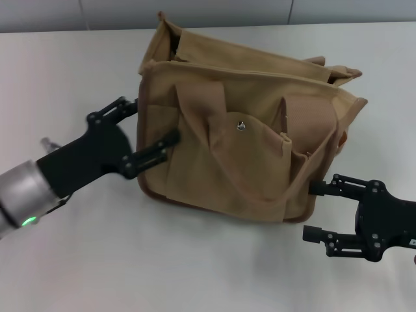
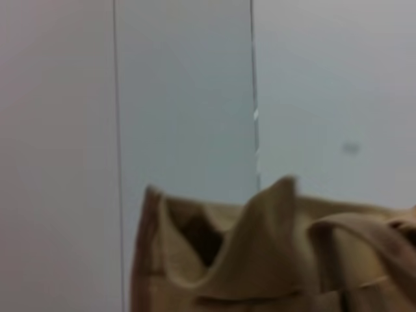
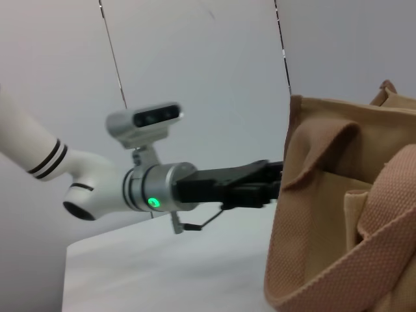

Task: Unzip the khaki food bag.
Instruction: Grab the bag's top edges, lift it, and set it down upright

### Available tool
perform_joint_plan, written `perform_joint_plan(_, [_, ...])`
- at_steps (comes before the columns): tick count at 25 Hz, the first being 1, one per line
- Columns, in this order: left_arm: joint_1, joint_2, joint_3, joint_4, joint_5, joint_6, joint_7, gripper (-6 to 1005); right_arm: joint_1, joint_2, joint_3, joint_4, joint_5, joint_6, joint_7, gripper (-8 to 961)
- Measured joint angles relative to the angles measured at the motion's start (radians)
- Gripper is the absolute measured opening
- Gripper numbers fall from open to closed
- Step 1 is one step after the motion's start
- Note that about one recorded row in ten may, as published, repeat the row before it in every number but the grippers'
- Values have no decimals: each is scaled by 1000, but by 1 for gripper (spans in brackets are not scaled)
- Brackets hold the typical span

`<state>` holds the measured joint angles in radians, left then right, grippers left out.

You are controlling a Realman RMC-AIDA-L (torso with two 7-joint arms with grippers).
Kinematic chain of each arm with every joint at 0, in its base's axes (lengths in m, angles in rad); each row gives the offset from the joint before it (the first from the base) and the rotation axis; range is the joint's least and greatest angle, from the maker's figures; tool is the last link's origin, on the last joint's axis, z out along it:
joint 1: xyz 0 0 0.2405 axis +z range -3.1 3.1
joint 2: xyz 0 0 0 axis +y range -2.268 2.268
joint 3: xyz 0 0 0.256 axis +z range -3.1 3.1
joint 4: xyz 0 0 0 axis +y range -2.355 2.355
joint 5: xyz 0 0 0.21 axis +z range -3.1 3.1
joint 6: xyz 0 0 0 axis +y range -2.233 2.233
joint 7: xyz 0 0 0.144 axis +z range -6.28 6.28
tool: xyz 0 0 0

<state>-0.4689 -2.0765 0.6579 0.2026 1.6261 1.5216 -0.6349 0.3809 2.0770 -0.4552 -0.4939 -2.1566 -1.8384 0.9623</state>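
The khaki food bag (image 1: 247, 149) stands upright in the middle of the white table, its front pocket flap and metal snap (image 1: 241, 126) facing me. A dark gap shows at the far left end of its top. My left gripper (image 1: 156, 121) is open, with one finger behind and one in front of the bag's left end; it also shows in the right wrist view (image 3: 268, 184). My right gripper (image 1: 312, 211) is open and empty beside the bag's lower right corner, its upper fingertip close to the fabric. The left wrist view shows only the bag's top edge (image 2: 260, 260).
The white table (image 1: 162, 260) extends around the bag on all sides. A grey panelled wall (image 1: 195, 13) stands behind the table's far edge. A webbing handle (image 1: 214, 162) hangs down over the bag's front.
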Motion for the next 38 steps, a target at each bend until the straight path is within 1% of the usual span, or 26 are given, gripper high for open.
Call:
perform_joint_plan(2, [-45,-1,-6,-31,-4,-82,-7,760,-1,0,1,0,0,4,0,797])
perform_joint_plan(7, [-76,-2,-15,-54,-5,-124,-7,756,-7,1,7,3,0,6,2,797])
perform_joint_plan(11, [-75,-3,-37,-76,-20,-118,28,753,-8,1,10,7,0,6,2,796])
perform_joint_plan(15, [-66,-4,-42,-97,-53,-101,65,514,-11,2,33,17,5,6,2,796])
perform_joint_plan(18, [-60,-4,-44,-97,-78,-104,60,338,-12,2,64,17,8,2,2,796])
perform_joint_plan(20, [-58,-4,-44,-98,-82,-101,58,300,-13,2,65,17,9,0,3,795])
perform_joint_plan(26, [-52,-2,-39,-90,-88,-25,68,188,-22,0,94,15,69,-32,8,795])
perform_joint_plan(27, [-51,1,-34,-75,-87,25,68,169,-34,-3,116,11,132,-68,16,795])
perform_joint_plan(28, [-51,1,-34,-75,-87,25,68,150,-34,-3,116,11,132,-68,16,795])
perform_joint_plan(30, [-47,2,-31,-42,-84,85,64,113,-49,-7,150,7,232,-110,29,795])
perform_joint_plan(31, [-45,2,-30,-31,-84,105,60,101,-55,-10,170,3,291,-123,45,794])
perform_joint_plan(32, [-45,3,-29,-17,-84,131,54,89,-59,-14,193,-12,402,-122,123,794])
perform_joint_plan(33, [-44,3,-27,-2,-84,156,47,78,-59,-14,193,-12,402,-122,123,794])
perform_joint_plan(34, [-44,4,-24,15,-84,179,40,66,-55,-16,195,-20,439,-115,168,794])
perform_joint_plan(35, [-47,4,-13,46,-84,203,27,54,-34,-20,196,-41,488,-96,230,794])
perform_joint_plan(36, [-47,4,-13,46,-84,203,27,54,-34,-20,196,-41,488,-96,230,794])
perform_joint_plan(37, [-49,4,-5,63,-84,210,17,55,-6,-20,196,-68,512,-69,250,794])
perform_joint_plan(38, [-52,4,8,87,-84,217,1,55,-6,-20,196,-68,512,-69,250,794])
